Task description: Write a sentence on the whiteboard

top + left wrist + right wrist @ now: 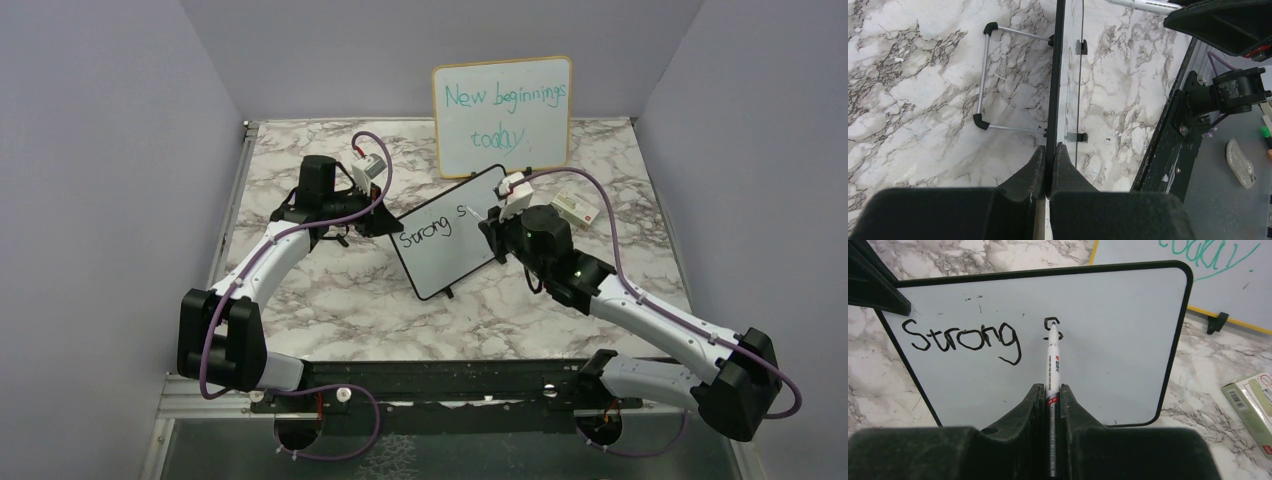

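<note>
From above, the whiteboard (445, 240) stands slanted in the middle of the surface (330, 310), with the left claw (385, 222) at its left end and the right claw (490, 215) close against its face. Seen from the left wrist, that claw is pinched tight on the board's thin black edge, and the board runs straight away from it. From the right wrist, the claw is closed round a marker (1052, 360) that points dead ahead. Its tip sits at a half-formed "s" just right of "Strong", so the blank stretch lies to the tip's right, and I'd reckon the writing has to go that way.
</note>
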Controlling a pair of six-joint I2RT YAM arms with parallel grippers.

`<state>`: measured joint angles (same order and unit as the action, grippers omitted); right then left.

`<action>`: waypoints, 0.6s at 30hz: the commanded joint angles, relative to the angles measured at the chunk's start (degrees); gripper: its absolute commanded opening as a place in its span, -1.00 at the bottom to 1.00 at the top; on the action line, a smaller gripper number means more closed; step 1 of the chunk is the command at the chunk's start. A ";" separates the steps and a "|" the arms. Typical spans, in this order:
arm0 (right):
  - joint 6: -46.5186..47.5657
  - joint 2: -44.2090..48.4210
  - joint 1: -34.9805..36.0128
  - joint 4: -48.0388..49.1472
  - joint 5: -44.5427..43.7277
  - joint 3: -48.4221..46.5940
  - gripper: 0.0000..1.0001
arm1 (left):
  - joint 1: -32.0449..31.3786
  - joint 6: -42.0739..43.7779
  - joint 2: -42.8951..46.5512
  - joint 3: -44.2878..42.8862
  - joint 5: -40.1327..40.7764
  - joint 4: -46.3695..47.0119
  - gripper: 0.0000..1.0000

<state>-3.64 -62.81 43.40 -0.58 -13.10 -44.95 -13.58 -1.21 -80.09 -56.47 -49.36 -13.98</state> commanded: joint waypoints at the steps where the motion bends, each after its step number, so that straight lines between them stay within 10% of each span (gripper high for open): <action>1: -1.06 1.20 0.11 1.73 -5.88 0.00 -0.99 | -1.27 4.29 -2.90 2.16 9.11 -6.74 -1.00; 18: 0.02 -1.19 0.11 3.68 -7.06 0.17 -0.99 | -1.27 4.20 -3.62 1.89 9.38 -6.94 -1.00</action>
<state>-4.14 -63.18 43.40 0.43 -18.85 -44.93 -13.58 -1.21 -80.14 -56.58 -49.25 -14.22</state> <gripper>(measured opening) 0.166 0.025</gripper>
